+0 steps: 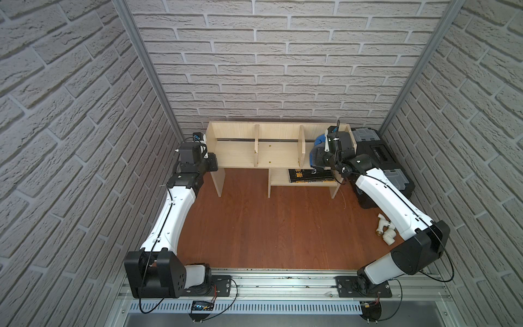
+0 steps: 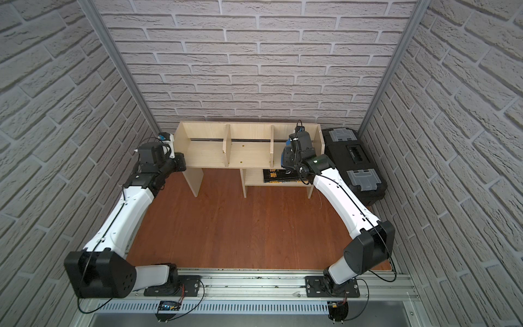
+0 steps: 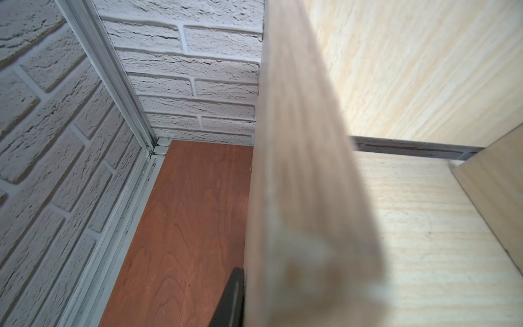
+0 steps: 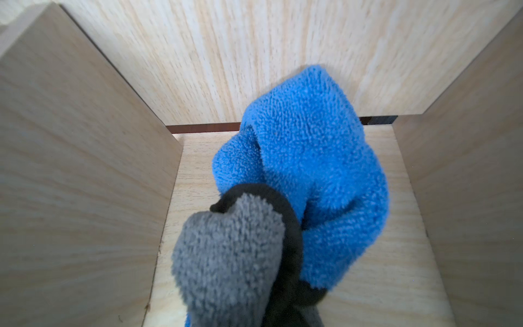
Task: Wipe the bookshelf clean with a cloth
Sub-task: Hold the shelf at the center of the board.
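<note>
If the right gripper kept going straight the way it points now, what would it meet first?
The right gripper's cloth leads and would press the bookshelf's right compartment, probably its floor near the back panel; depth unclear.

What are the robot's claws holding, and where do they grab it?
Right claw pinches the cloth by its bunched grey end. Left claw clamps the bookshelf by its left end panel.
</note>
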Available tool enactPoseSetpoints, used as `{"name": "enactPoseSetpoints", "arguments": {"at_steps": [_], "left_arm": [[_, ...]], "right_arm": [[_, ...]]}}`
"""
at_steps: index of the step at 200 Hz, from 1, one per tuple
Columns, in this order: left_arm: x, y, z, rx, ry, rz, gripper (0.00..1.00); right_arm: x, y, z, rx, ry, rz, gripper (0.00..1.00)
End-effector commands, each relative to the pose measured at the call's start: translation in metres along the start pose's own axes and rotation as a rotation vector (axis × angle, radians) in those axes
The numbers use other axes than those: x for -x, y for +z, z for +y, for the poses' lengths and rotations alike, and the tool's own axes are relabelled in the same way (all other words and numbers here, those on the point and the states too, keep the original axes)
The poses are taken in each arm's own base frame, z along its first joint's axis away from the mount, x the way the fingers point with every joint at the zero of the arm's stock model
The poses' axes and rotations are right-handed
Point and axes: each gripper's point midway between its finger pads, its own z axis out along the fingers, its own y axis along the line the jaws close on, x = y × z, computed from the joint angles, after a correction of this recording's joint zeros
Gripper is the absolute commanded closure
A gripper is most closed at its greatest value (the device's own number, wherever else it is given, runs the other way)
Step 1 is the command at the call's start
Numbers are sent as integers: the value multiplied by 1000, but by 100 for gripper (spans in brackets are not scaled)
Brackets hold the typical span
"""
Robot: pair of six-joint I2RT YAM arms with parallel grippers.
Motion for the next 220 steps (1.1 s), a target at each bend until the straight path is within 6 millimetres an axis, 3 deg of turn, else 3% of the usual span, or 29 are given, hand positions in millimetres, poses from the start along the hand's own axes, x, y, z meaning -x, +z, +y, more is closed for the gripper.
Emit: {"name": "enactPoseSetpoints", "arguments": {"at_steps": [1,13,25,38,51,72,108,137,158,179,193,220], "left_arm": [[23,-20,-20,-65,-15,-100,100],[22,-19,-21,-67,-10,-94,100],[21,-17,-21,-75,-11,-87,100],[19,-14,-20,-74,-12,-74,100],[18,-13,-18,-68,-12,-66,100],[18,-12,-15,-62,-19,-66,100],[16,-9,-13,-64,-29,-56,100],[16,-8,-11,-56,-28,-55,100],[16,-8,-11,-60,-30,-53,100],[15,-6,-9,-59,-41,-50,100],[15,-6,-8,-57,-44,-48,100],[15,-6,-7,-51,-39,-51,100]], "right_arm": [[-11,7,38,152,-10,50,97],[-9,5,57,215,-18,42,97],[-7,4,61,207,-27,42,97],[-4,8,44,99,-49,44,97],[-1,12,9,-67,-46,62,97],[3,9,-23,-157,-33,56,97],[2,-7,-48,-251,-96,48,97],[-27,-21,-55,-251,-136,106,97],[-46,-32,-47,-191,-138,92,97],[-52,-32,-17,-26,-94,98,97],[-46,-23,5,67,-72,117,97],[-20,-3,28,117,-64,120,97]]}}
